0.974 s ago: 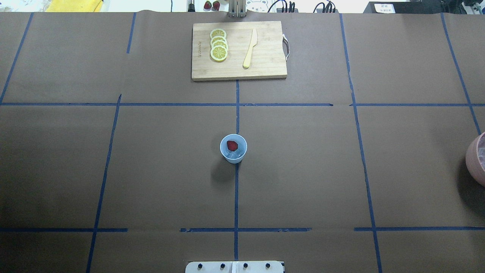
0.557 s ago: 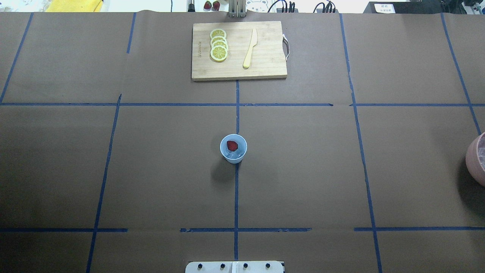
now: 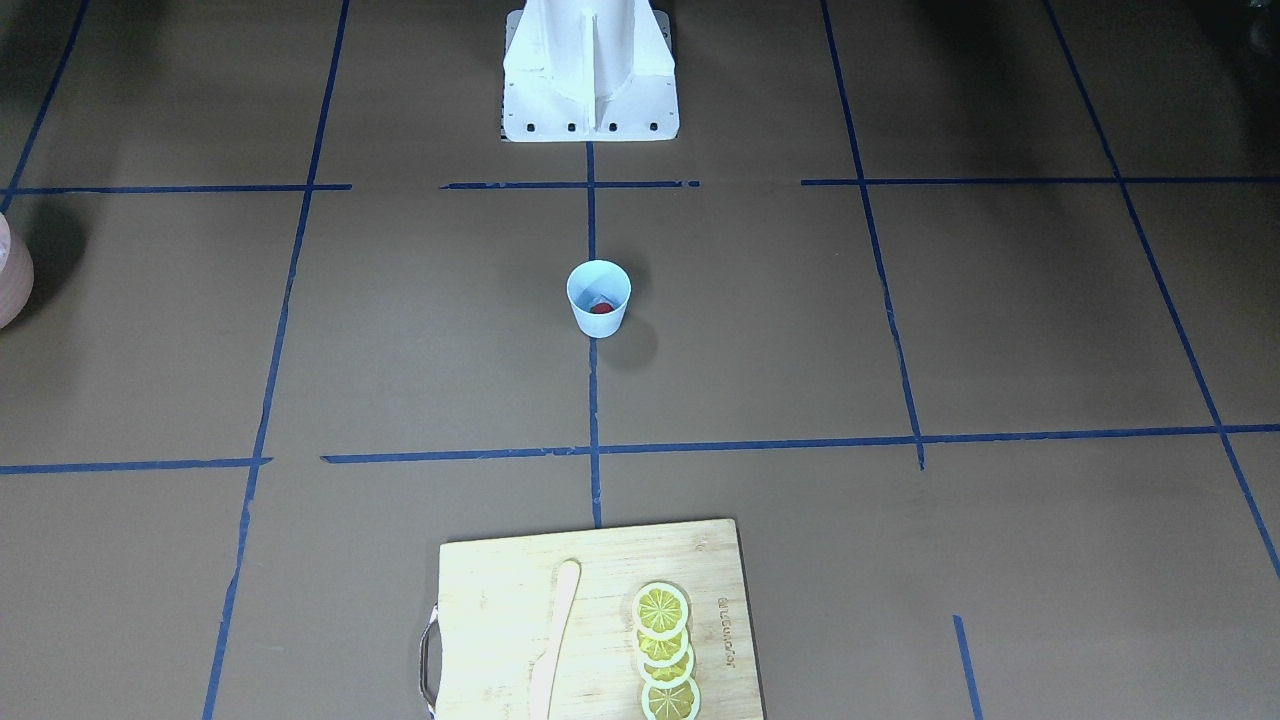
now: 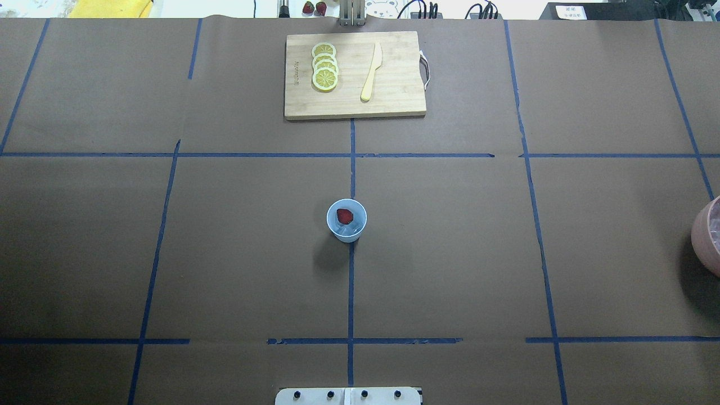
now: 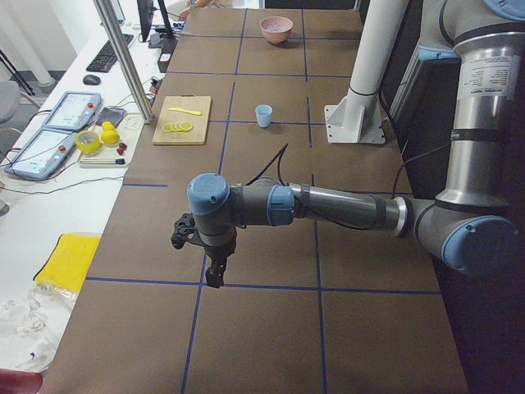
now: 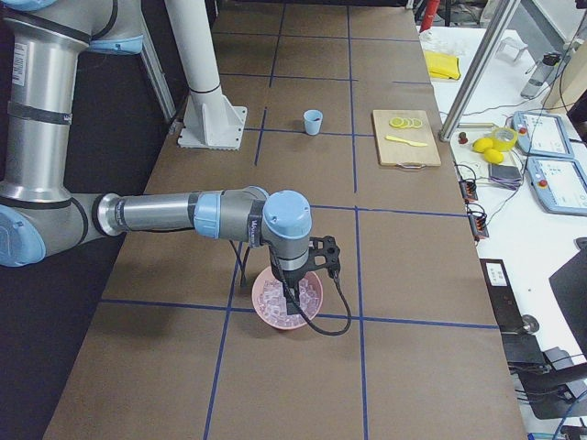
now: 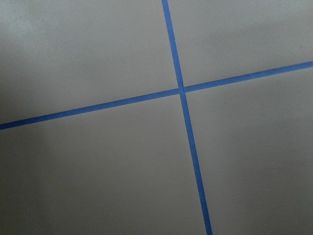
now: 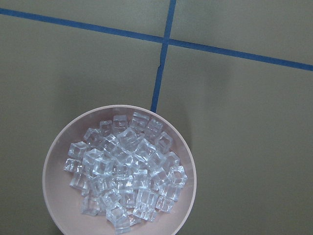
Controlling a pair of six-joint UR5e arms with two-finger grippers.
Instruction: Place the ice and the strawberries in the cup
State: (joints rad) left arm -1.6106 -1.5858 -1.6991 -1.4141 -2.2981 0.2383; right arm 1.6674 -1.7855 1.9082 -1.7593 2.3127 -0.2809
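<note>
I'm finding the small light blue plastic cup [image 4: 346, 220] sitting between left claw [image 5: 215, 277] and right claw [image 6: 295, 317], well apart; their openings I cannot tell.

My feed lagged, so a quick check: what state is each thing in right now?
cup, upright on the table.
strawberry, inside the cup.
ice, inside the cup.
pink bowl, upright, full of ice cubes.
lemon slices, overlapped in a row on the cutting board.
knife, flat on the board.
left gripper, over the table, open or shut unclear.
right gripper, over the pink bowl, unclear too.
</note>
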